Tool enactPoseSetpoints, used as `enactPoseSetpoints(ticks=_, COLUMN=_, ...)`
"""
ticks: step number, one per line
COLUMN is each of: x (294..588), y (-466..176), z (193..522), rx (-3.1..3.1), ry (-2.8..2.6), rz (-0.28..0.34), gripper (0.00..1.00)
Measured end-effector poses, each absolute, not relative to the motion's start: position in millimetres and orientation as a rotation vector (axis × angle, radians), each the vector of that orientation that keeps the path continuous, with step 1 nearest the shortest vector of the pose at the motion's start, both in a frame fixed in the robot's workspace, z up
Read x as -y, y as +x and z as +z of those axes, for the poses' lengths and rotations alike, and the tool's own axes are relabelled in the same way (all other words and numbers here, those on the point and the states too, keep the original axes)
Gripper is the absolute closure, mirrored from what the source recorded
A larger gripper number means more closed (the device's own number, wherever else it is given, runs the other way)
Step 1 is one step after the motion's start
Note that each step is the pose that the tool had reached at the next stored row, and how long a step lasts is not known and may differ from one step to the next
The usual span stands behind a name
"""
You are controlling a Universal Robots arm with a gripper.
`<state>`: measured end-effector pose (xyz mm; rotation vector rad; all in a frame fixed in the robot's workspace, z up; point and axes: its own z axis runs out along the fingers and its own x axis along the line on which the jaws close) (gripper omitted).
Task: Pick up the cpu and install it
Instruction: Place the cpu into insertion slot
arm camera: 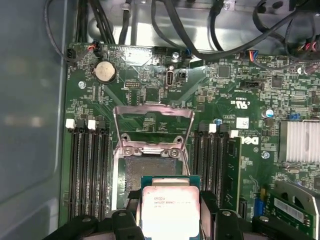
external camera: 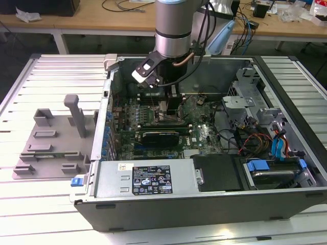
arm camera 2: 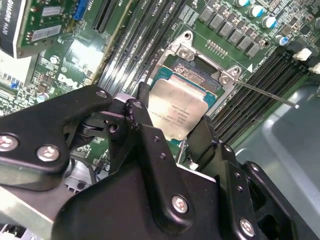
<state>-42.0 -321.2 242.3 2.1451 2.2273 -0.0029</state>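
From where I stand, the arm (external camera: 172,25) is reaching down into the open computer case (external camera: 110,176), which lies on a slatted table (external camera: 30,92) with a grey fixture (external camera: 51,138) beside it on the exterior view's left. The gripper (arm camera: 170,216) is clamped on the cpu (arm camera: 169,206): in both wrist views its black fingers (arm camera: 209,210) press against two opposite edges of the chip, with the shiny metal top facing up and a thin green rim showing along one side. The cpu hangs low over the motherboard (arm camera: 150,95), covering one edge of the socket (arm camera: 149,172), most of whose grey contact field lies bare; whether the chip touches the socket I cannot tell. The metal load plate (arm camera: 152,127) stands swung open on the side of the socket away from the gripper, and in the second wrist view a thin retention lever (arm camera 2: 265,92) sticks out from a corner of the frame. Rows of black memory slots (arm camera: 87,170) run along both sides of the socket, one of them holding a green memory stick (arm camera: 231,170), and a round coin battery (arm camera: 105,71) sits farther along the board
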Motion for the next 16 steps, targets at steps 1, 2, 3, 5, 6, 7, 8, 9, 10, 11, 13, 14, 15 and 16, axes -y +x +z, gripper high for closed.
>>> enactPoseSetpoints(ticks=1, x=320, y=-42, z=241, rx=-2.227, ry=2.145, rz=-0.003, gripper=0.45)
enactPoseSetpoints(ticks=2, x=318, y=-42, z=241, rx=-2.227, ry=2.145, rz=-0.003, gripper=0.45)
enactPoseSetpoints(ticks=3, x=316, y=-42, z=239, rx=-2.227, ry=2.145, rz=-0.003, gripper=0.45)
enactPoseSetpoints(ticks=5, x=314, y=-42, z=234, rx=-2.227, ry=2.145, rz=-0.003, gripper=0.45)
enactPoseSetpoints(ticks=6, x=313, y=-42, z=232, rx=-2.227, ry=2.145, rz=-0.003, gripper=0.45)
enactPoseSetpoints(ticks=7, x=312, y=-42, z=230, rx=-2.227, ry=2.145, rz=-0.003, gripper=0.45)
enactPoseSetpoints(ticks=8, x=311, y=-42, z=228, rx=-2.227, ry=2.145, rz=-0.003, gripper=0.45)
enactPoseSetpoints(ticks=9, x=309, y=-42, z=227, rx=-2.227, ry=2.145, rz=-0.003, gripper=0.45)
enactPoseSetpoints(ticks=10, x=308, y=-42, z=224, rx=-2.227, ry=2.145, rz=-0.003, gripper=0.45)
enactPoseSetpoints(ticks=11, x=308, y=-42, z=221, rx=-2.227, ry=2.145, rz=-0.003, gripper=0.45)
enactPoseSetpoints(ticks=13, x=308, y=-42, z=215, rx=-2.227, ry=2.145, rz=-0.003, gripper=0.45)
enactPoseSetpoints(ticks=14, x=308, y=-42, z=215, rx=-2.227, ry=2.145, rz=-0.003, gripper=0.45)
enactPoseSetpoints(ticks=15, x=308, y=-41, z=214, rx=-2.227, ry=2.145, rz=-0.003, gripper=0.45)
enactPoseSetpoints(ticks=16, x=308, y=-40, z=213, rx=-2.227, ry=2.145, rz=-0.003, gripper=0.45)
